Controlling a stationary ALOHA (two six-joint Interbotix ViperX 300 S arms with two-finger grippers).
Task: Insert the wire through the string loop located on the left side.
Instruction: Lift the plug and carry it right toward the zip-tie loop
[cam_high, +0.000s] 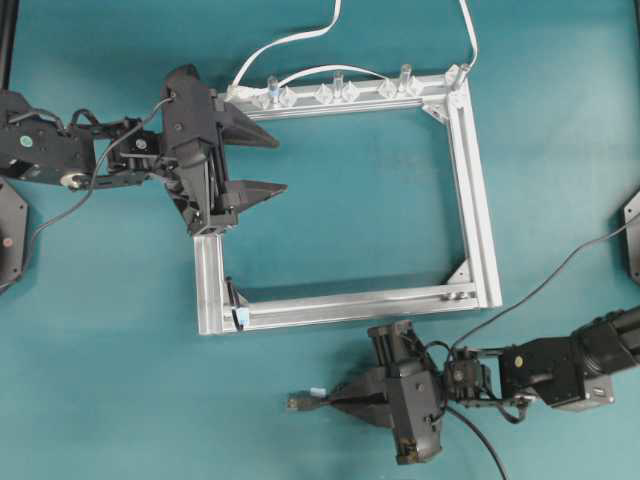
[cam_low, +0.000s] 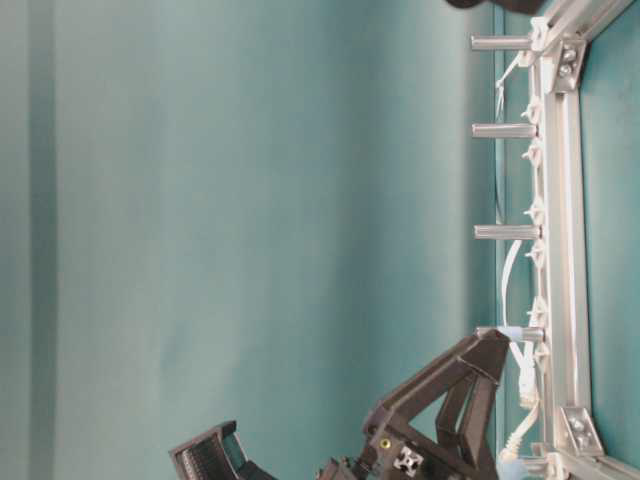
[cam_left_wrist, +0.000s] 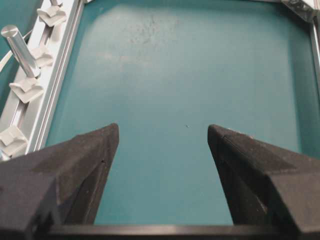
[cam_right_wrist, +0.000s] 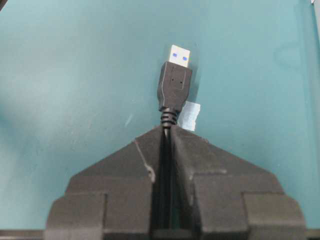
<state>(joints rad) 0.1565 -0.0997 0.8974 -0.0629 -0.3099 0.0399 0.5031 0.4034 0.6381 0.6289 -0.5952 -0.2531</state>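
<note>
The wire's black plug (cam_right_wrist: 174, 87) with a metal tip sticks out in front of my right gripper (cam_right_wrist: 166, 129), which is shut on the wire just behind the plug. From overhead the plug (cam_high: 293, 402) lies low over the table, below the silver frame (cam_high: 470, 200), and my right gripper (cam_high: 335, 398) points left. The string loop (cam_high: 233, 298) stands at the frame's lower left corner over a pale blue tag (cam_high: 240, 318). My left gripper (cam_high: 272, 163) hangs open over the frame's upper left part. Nothing is between its fingers (cam_left_wrist: 90, 150).
White cables (cam_high: 300, 40) run from the frame's far bar, which carries clear clips (cam_high: 335, 93) and upright metal posts (cam_low: 505, 130). A black lead (cam_high: 560, 270) trails from the right arm. A small pale tag (cam_right_wrist: 190, 114) sits beside the wire.
</note>
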